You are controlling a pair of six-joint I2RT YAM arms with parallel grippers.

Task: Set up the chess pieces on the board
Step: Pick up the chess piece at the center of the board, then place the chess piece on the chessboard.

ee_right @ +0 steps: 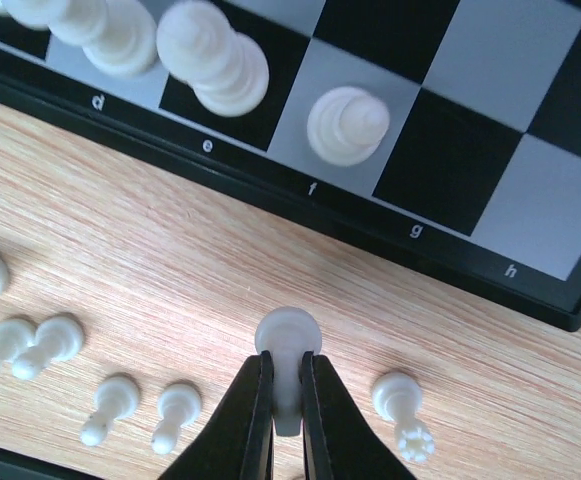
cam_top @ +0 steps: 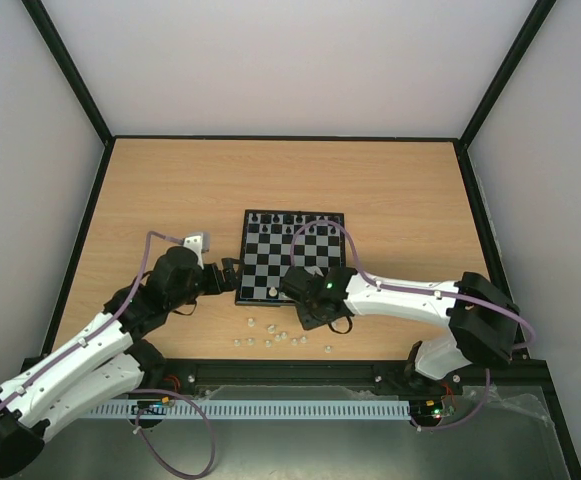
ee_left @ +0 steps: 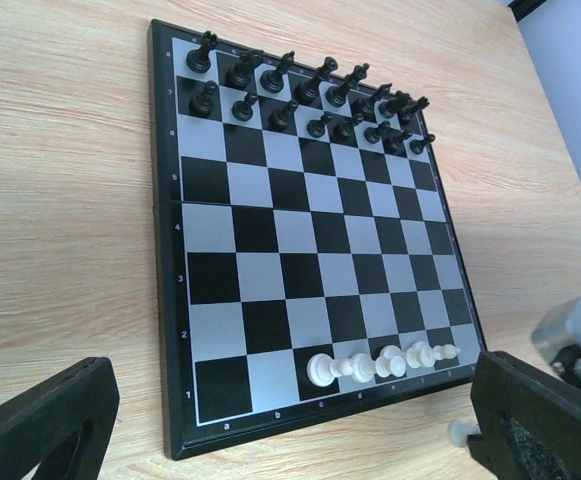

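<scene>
The board lies mid-table, with black pieces set along its far rows. Several white pieces stand on row 1 from c rightward, and some show in the right wrist view. My right gripper is shut on a white piece, held just off the board's near edge below file f. In the top view this gripper is at the board's near right corner. My left gripper is open and empty, beside the board's left near corner.
Several loose white pieces stand on the wood between the board and the table's near edge; one is just right of my right fingers. Black frame rails border the table.
</scene>
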